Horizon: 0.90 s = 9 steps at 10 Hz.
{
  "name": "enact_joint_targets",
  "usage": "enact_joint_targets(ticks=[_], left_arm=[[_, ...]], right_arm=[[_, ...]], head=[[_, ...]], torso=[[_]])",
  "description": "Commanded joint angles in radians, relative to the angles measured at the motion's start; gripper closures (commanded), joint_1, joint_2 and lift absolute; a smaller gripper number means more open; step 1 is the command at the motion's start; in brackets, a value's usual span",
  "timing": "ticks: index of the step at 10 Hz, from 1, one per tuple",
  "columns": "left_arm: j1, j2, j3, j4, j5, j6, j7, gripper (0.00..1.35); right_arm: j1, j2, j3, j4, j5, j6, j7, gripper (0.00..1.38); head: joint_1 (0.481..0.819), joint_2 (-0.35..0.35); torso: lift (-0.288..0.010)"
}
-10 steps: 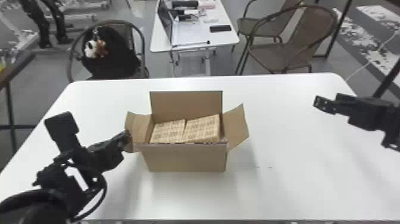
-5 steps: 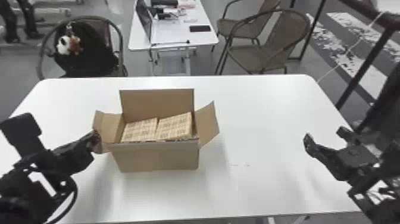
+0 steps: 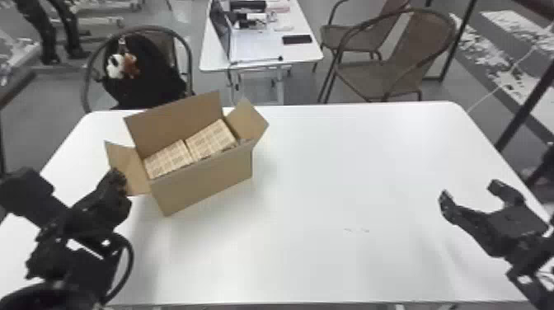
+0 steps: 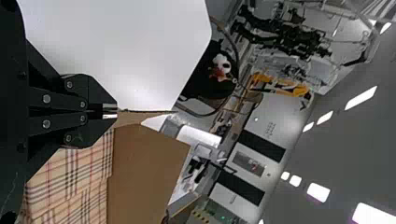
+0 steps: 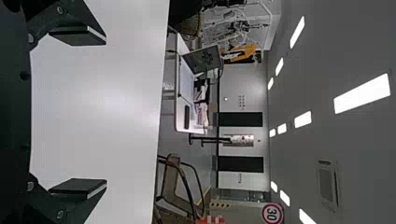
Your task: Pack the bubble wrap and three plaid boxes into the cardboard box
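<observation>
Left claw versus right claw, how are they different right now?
The left claw is shut on a side flap of the cardboard box, while the right claw is wide open with nothing between its fingers. The left claw is at the box's left side, whereas the right claw is out by the right side of the white table. Both are black with two flat fingers.

Wide gap from box flap (image 3: 248, 120) (it juts out) to right hand (image 3: 470, 192).

We're rocking black arms (image 3: 62, 224), a curvy black cable (image 3: 131, 255), round silvery screws (image 4: 46, 99) and flat fingers (image 5: 77, 186) edged in maybe metal
</observation>
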Motion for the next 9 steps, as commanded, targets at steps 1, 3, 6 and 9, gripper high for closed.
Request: enact_joint_targets(ticks=[1,3,6,9], left_arm=[[0.044,-0.004,-0.001,0.027,0.023,-0.194,0.063,1.22],[0.088,-0.004,-0.01,0.051,0.04,-0.369,0.167,1.22],[0.123,-0.004,-0.088,0.143,0.068,-0.694,0.31,1.22],[0.128,-0.004,-0.149,0.217,0.055,-0.926,0.408,1.22]], right_arm=[[0.001,-0.006,0.004,-0.001,-0.004,0.01,0.0,0.21],[0.005,-0.008,0.004,-0.002,-0.005,0.016,-0.002,0.21],[0.009,-0.009,0.007,-0.007,-0.002,0.019,-0.002,0.21],[0.021,-0.011,0.007,-0.015,0.002,0.021,-0.011,0.21]], head=[[0.695,0.086],[0.695,0.144],[0.695,0.205],[0.695,0.238]], torso=[[-0.148],[-0.148],[-0.148],[-0.148]])
